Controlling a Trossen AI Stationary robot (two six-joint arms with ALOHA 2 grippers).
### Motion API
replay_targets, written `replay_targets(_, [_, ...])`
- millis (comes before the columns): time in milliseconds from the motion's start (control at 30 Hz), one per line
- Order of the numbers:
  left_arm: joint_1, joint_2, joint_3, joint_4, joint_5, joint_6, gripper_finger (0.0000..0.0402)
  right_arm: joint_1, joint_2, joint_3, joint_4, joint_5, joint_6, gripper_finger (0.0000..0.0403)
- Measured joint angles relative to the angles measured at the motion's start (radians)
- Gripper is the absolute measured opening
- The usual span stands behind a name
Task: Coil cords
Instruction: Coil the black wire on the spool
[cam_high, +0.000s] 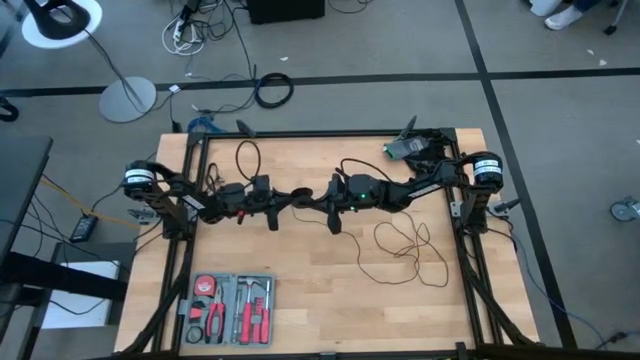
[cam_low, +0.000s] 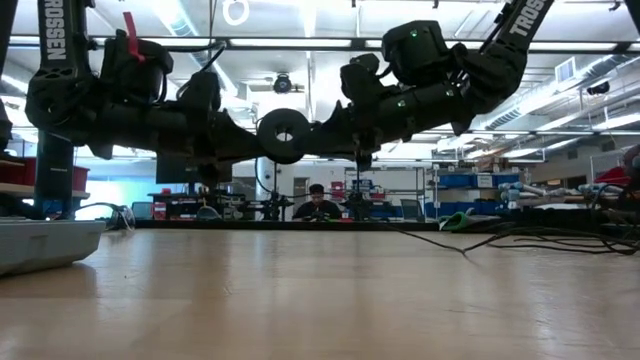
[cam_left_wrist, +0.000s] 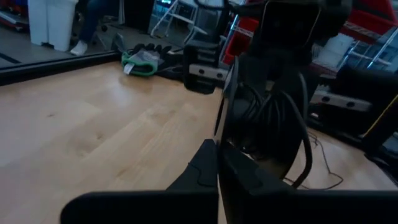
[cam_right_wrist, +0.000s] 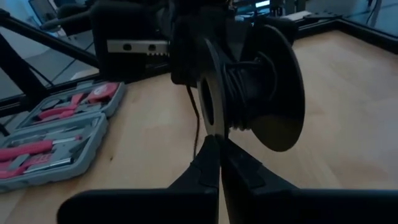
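A round black puck (cam_low: 283, 135), shaped like a spool with two discs and thin black wire wound on its hub, hangs above the table's middle between my two grippers. My left gripper (cam_high: 286, 200) is shut on it from the left. My right gripper (cam_high: 318, 200) is shut on it from the right. The puck also shows in the left wrist view (cam_left_wrist: 267, 106) and the right wrist view (cam_right_wrist: 255, 87). The rest of the wire (cam_high: 408, 250) lies in loose loops on the table toward the right. A strand (cam_right_wrist: 196, 121) hangs down from the puck. My left gripper pinches the rim of one disc (cam_left_wrist: 221, 134) between its two fingers. The fingers come level from the table's left. The puck is lifted clear of the table, its flat faces toward the near and far edges. My right gripper pinches the rim of a disc (cam_right_wrist: 210, 124) between its two fingers. The fingers come level from the table's right, opposite my left gripper. The puck hangs clear of the table, and wire trails slack from it.
A grey tool case (cam_high: 230, 308) with red-handled tools lies open at the near left. A black and green object (cam_high: 410, 148) lies at the far right corner. A black frame (cam_high: 470, 270) borders the table. A person (cam_low: 317, 205) sits in the room beyond.
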Motion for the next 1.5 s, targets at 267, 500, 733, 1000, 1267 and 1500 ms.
replay_targets(267, [0.000, -0.002, 0.000, 0.014, 0.015, -0.001, 0.0009, -0.002, 0.002, -0.002, 0.022, -0.041, 0.000, 0.0000])
replay_targets(500, [0.000, -0.004, 0.007, 0.043, 0.019, -0.003, 0.0051, -0.002, 0.004, -0.002, 0.023, -0.054, 0.002, 0.0000])
replay_targets(733, [0.000, -0.004, 0.039, 0.002, 0.037, 0.003, 0.0077, -0.003, 0.005, -0.002, 0.036, -0.086, -0.008, 0.0000])
replay_targets(1000, [0.000, -0.005, 0.046, -0.018, 0.100, 0.027, 0.0078, -0.005, 0.005, -0.003, 0.037, -0.148, -0.025, 0.0000])
replay_targets(1267, [0.000, -0.004, 0.046, -0.029, 0.157, 0.057, 0.0077, -0.007, 0.005, -0.003, 0.017, -0.165, -0.024, 0.0000])
replay_targets(1500, [0.000, -0.003, 0.045, -0.033, 0.183, 0.115, 0.0011, -0.006, 0.004, -0.002, 0.009, -0.173, -0.024, 0.0000])
